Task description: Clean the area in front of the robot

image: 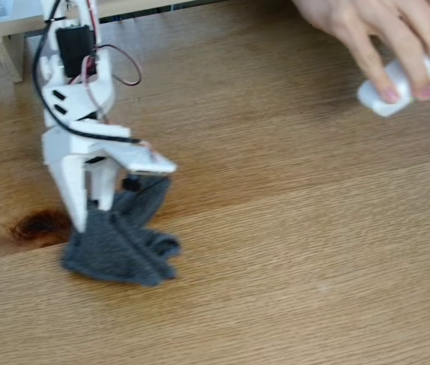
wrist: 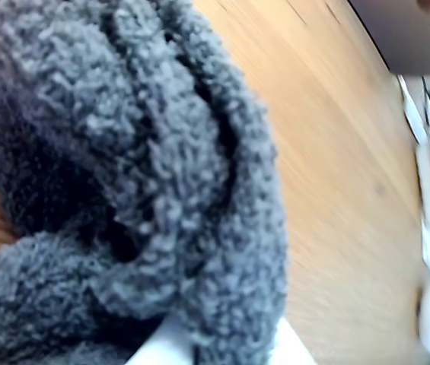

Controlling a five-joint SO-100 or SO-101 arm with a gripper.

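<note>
The robot's white arm [image: 74, 99] stands at the left of the fixed view, above the area, a light-brown wooden tabletop [image: 291, 251]. Its gripper [image: 93, 217] points straight down and is shut on a grey fuzzy cloth [image: 123, 243]. The cloth lies bunched on the wood beside a dark knot [image: 39, 226]. In the wrist view the cloth [wrist: 138, 167] is seen from very close, with a white finger [wrist: 157, 351] showing at the bottom edge and bare wood [wrist: 336, 190] to its right.
A person's hand [image: 382, 30] reaches in at the top right, its fingers on a small white lump [image: 386, 95] resting on the table. A white-painted frame [image: 9, 34] stands behind the arm at the top left. Thin black and red wires [image: 119, 65] loop off the arm.
</note>
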